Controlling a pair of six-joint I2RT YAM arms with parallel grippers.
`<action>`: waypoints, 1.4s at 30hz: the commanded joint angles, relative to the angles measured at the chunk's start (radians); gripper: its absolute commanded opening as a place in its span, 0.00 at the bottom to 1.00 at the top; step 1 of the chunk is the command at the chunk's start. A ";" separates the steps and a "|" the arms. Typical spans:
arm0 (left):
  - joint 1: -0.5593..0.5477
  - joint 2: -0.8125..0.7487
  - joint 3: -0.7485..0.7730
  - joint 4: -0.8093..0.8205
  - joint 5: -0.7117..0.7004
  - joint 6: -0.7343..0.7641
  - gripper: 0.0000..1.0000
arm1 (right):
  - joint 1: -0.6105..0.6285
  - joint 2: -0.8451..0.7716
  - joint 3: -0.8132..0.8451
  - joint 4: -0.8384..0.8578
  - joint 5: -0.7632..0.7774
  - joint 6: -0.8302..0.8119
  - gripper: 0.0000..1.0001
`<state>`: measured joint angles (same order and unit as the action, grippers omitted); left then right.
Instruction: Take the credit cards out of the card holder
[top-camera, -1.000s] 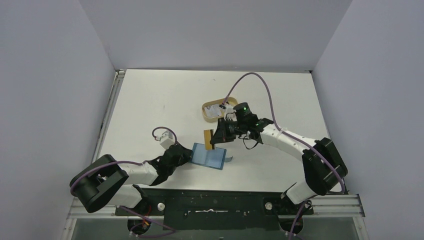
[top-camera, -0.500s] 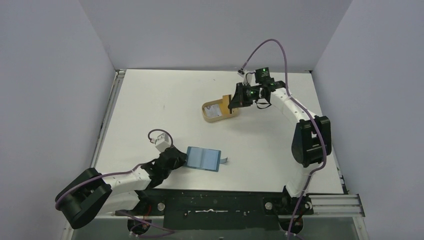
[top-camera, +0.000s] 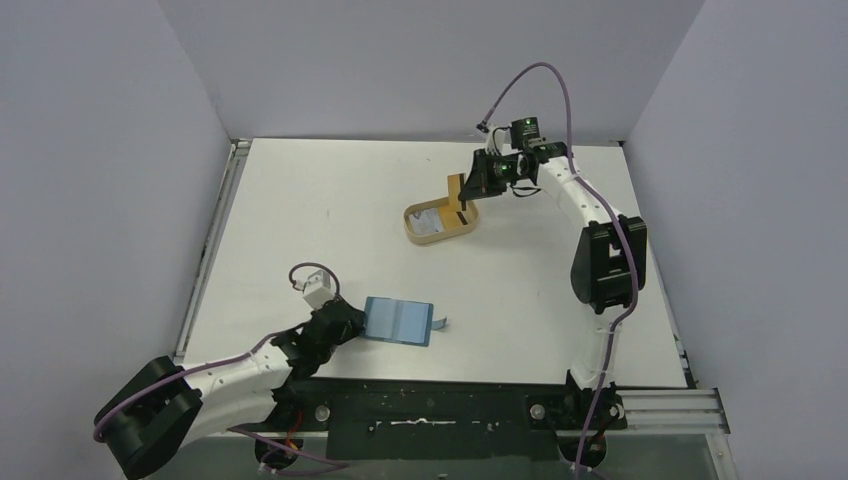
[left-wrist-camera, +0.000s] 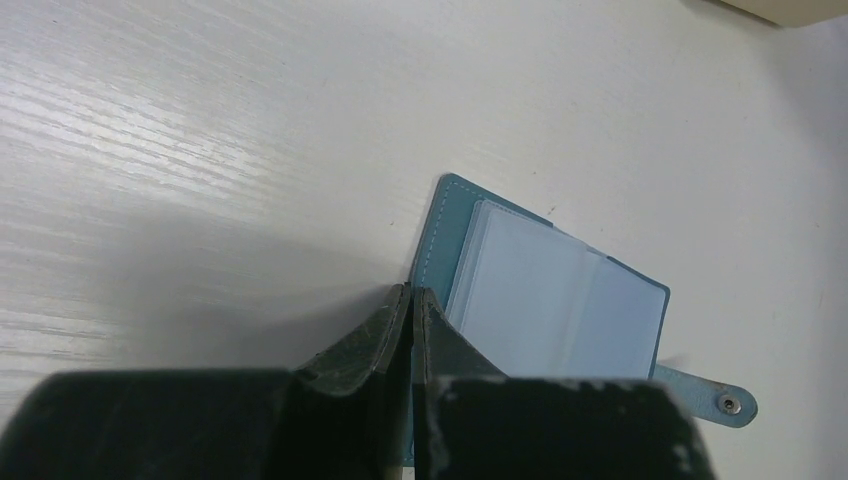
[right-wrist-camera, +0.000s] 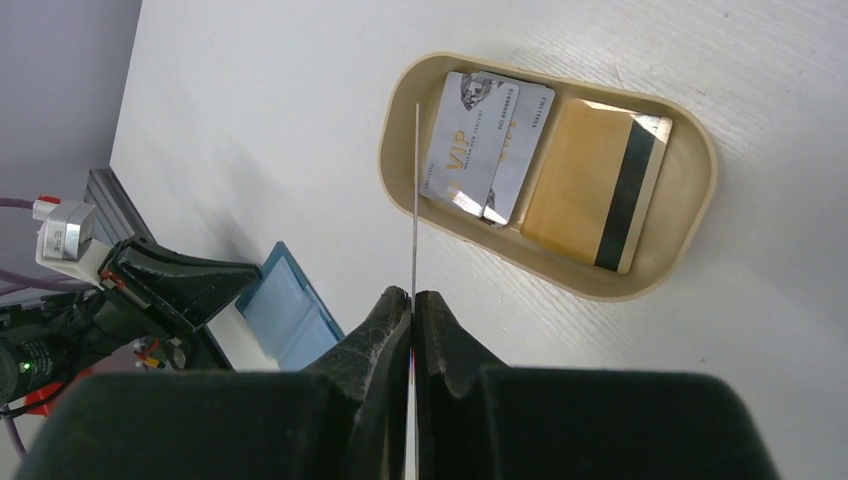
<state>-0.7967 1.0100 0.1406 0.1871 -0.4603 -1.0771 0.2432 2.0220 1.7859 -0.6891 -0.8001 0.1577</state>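
My right tool is clamped on a card over the tray, left tool pinched shut on the wallet edge.

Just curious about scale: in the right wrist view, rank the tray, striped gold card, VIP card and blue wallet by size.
1. tray
2. gold card and VIP card: about alike
3. wallet: partly hidden and farther away, so unsure

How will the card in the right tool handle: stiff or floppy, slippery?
Probably stiff: the card shows edge-on as a dead-straight line out of the shut right tool. Likely light, and thin enough to be hard to lift once flat. The glossy gold card in the tray suggests it may slide easily.
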 joint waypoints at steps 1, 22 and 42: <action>0.014 0.000 0.019 -0.006 -0.011 0.041 0.00 | -0.015 0.007 0.027 0.017 0.008 -0.006 0.00; 0.092 0.045 0.012 0.041 0.067 0.045 0.00 | -0.007 0.222 0.165 -0.004 0.087 0.024 0.00; 0.113 0.071 0.010 0.064 0.095 0.046 0.00 | 0.029 0.321 0.268 -0.117 0.148 -0.036 0.03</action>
<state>-0.6922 1.0657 0.1421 0.2573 -0.3775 -1.0515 0.2810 2.3524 2.0014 -0.7883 -0.6880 0.1406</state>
